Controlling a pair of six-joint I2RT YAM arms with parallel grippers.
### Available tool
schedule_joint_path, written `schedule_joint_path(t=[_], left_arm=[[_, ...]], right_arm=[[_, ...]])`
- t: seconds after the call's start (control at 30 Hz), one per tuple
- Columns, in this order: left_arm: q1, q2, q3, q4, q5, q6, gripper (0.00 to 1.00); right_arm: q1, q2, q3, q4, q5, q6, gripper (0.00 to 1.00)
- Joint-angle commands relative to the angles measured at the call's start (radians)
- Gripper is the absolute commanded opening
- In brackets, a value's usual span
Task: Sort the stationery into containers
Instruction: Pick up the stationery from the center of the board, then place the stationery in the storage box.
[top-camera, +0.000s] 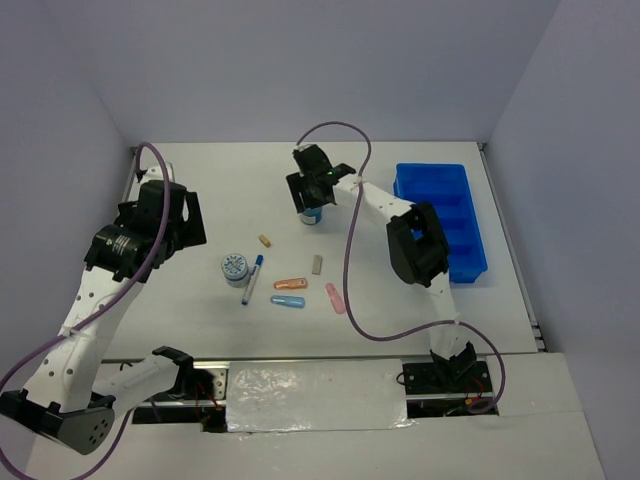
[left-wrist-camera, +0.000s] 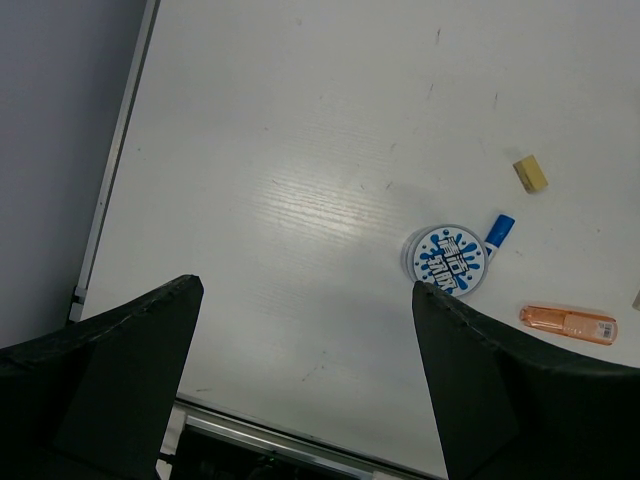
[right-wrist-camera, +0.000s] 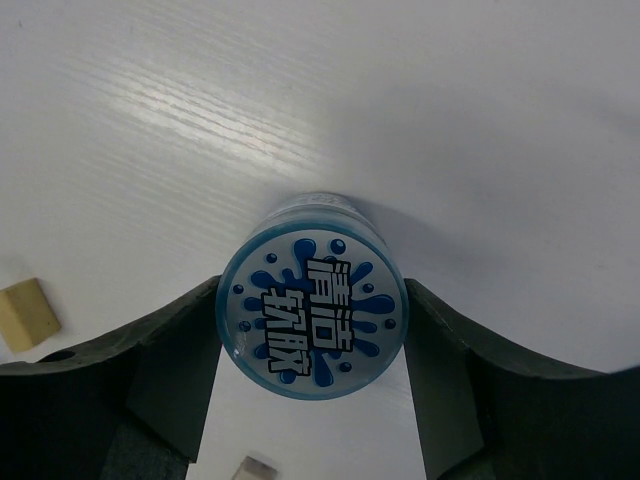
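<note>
Tub (right-wrist-camera: 312, 312) clamped between right gripper (right-wrist-camera: 312, 305) fingers. Tray (top-camera: 432, 170) lies off to its right, so right arm is nearer. Left gripper (left-wrist-camera: 305, 290) wide open, empty.

White table (top-camera: 250, 170) carries blue tray (top-camera: 430, 168), patterned tub (top-camera: 235, 267), pen (top-camera: 251, 279), orange capsule (top-camera: 290, 284), blue capsule (top-camera: 288, 301), pink capsule (top-camera: 335, 297), tan stub (top-camera: 265, 240), grey stub (top-camera: 317, 264).

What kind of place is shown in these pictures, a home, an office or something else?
Probably a robot lab test cell: left arm and right arm bolted at a white table, plain pale walls around it, stationery laid out near a blue tray.
</note>
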Motion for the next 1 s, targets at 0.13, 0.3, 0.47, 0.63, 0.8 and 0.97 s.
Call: schedule_joint_path(t=[0.13, 0.3, 0.47, 0.63, 0.8, 0.97], left_arm=[[-0.005, 0.006, -0.009, 0.043, 0.01, 0.014, 0.99], [-0.003, 0.014, -0.045, 0.074, 0.056, -0.019, 0.99], [-0.005, 0.039, -0.029, 0.074, 0.091, -0.026, 0.99], [-0.005, 0.043, -0.04, 0.083, 0.084, -0.022, 0.99], [-0.003, 0.051, -0.049, 0.083, 0.085, -0.023, 0.99], [-0.005, 0.062, -0.049, 0.08, 0.074, -0.017, 0.99]], right_arm=[[-0.234, -0.278, 0.052, -0.091, 0.125, 0.05, 0.32], [-0.442, -0.22, 0.111, -0.212, 0.184, 0.136, 0.33], [-0.556, -0.215, 0.057, -0.182, 0.167, 0.154, 0.34], [-0.61, -0.204, 0.042, -0.14, 0.131, 0.121, 0.35], [-0.67, -0.198, 0.011, -0.102, 0.11, 0.102, 0.37], [-0.683, -0.189, -0.006, -0.088, 0.114, 0.091, 0.4]])
